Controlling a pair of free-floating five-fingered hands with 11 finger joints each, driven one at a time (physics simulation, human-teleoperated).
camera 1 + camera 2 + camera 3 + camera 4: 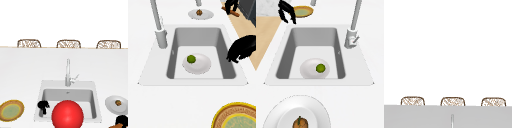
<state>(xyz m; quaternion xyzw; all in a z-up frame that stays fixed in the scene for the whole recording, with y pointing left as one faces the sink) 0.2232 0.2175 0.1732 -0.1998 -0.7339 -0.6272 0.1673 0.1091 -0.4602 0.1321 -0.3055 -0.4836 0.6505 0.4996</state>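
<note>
the sink (pixel 226 53) basin lies open from above, with only a white plate (pixel 200 65) and a green ball (pixel 191 59) on its floor. the tap (pixel 67 72) stands at the back rim, blocking that side. the left hand (pixel 43 106) hangs over the front left rim. a big red ball (pixel 67 114) hides the front edge in the front view. the counter between the sink and the yellow plate (pixel 11 110) is bare.

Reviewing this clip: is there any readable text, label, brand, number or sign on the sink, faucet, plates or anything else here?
None: no text, label, brand, number or sign is readable in any view.
The faucet, the sink, the white plate with the green fruit, the yellow-rimmed plate and the counter plate carry no lettering.
The left robot hand and right robot hand are plain black.
</note>
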